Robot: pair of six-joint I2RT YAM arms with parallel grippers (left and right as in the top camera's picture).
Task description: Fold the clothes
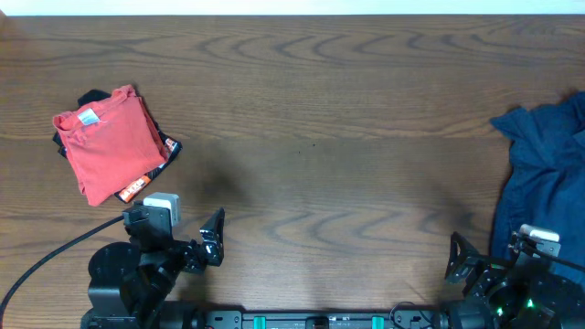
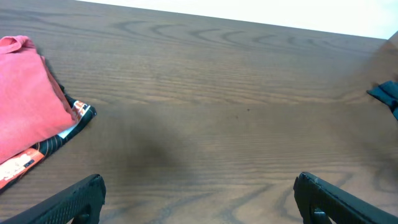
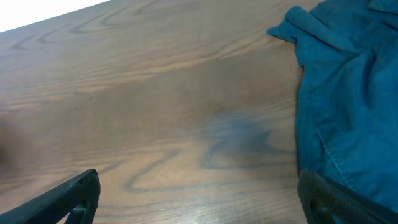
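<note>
Denim-blue and crumpled: the blue garment [image 1: 544, 174] lies heaped at the right edge of the counter [image 1: 311, 91], partly out of the overhead view. I cannot tell whether any of it hangs over the side. It is unfolded, so I judge it the next piece to work. The right wrist view shows one loose corner reaching toward the middle.

Right claw [image 3: 199, 205]: released, fingers spread wide, nothing between them. It is raised at the near edge, just beside the blue cloth, probably for a short reach to its hem.

The red garment [image 1: 105, 142], far left, is already folded compact and rests on a dark piece [image 1: 144, 185] with an orange-printed band showing below. This looks like a done pile, set away from the working area.

Left claw [image 2: 199, 208]: released, empty, near the red stack without touching it.

The bare wood between the piles gives room to spread the blue garment flat.
</note>
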